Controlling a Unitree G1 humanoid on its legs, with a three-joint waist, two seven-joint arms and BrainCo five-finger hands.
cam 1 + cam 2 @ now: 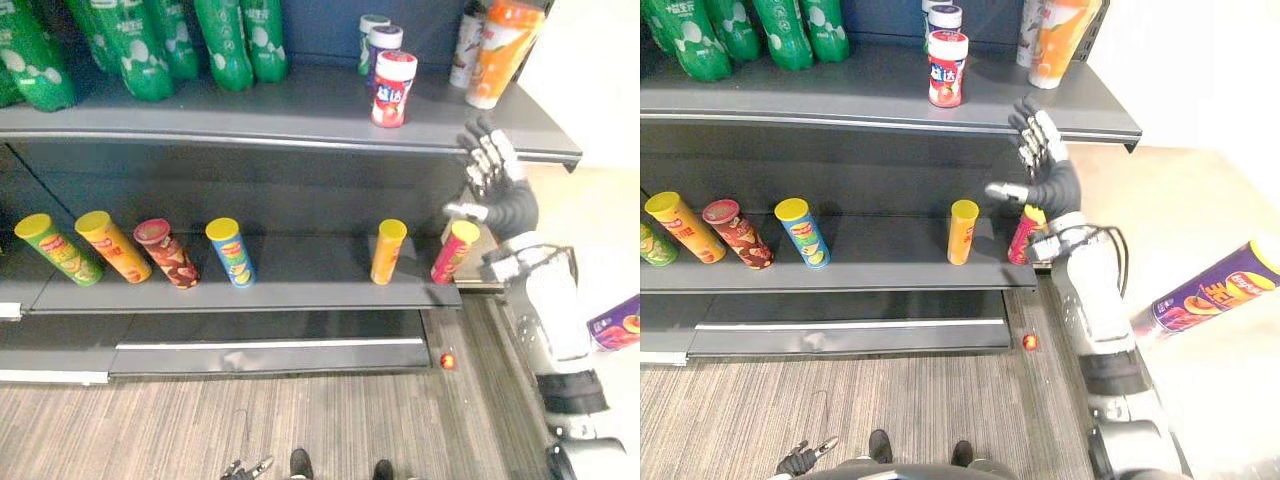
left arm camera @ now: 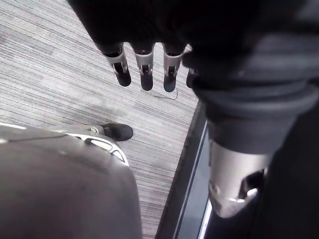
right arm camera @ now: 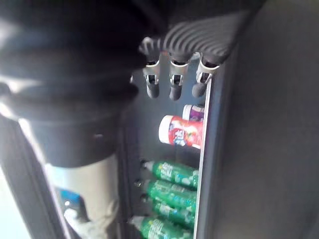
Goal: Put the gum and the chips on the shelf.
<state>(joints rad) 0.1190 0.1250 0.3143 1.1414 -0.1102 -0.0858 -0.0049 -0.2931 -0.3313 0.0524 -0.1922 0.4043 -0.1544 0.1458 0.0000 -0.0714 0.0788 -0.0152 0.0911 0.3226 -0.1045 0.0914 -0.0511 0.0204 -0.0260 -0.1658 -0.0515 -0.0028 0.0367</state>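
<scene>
Gum (image 1: 393, 88), a red and white jar, stands upright on the top shelf (image 1: 300, 110), upper centre of frame, near the front edge; two more jars (image 1: 380, 40) just behind it; in the right wrist view the gum (image 3: 182, 132) shows past the fingertips, apart from them; chips: pink can (image 1: 455, 250) stands at the right end of the lower shelf (image 1: 300, 290), tilted in frame, yellow lid up; yellow can (image 1: 388, 250) near it to the left; further left a row of four cans, blue (image 1: 231, 252), red-brown (image 1: 167, 252), orange (image 1: 112, 245), green (image 1: 58, 248), all upright on the same shelf; purple can (image 1: 1215, 290) at the right edge of frame, well apart from the shelves, what it rests on cannot be told; right hand (image 1: 490, 175) raised at right of frame, just above the pink can and just below the right end of the top shelf, fingers straight and spread, holding nothing, not touching the can; left hand (image 1: 805, 458) low at the bottom edge, left of centre, over the floor (image 1: 200, 420); in its wrist view its fingers (image 2: 144, 74) hang relaxed and empty; green bottles (image 1: 140, 45) fill the upper left of the top shelf; orange bottle (image 1: 500, 50) at the upper right of it; small red bit (image 1: 447, 360) on the floor by the lower shelf's right corner
</scene>
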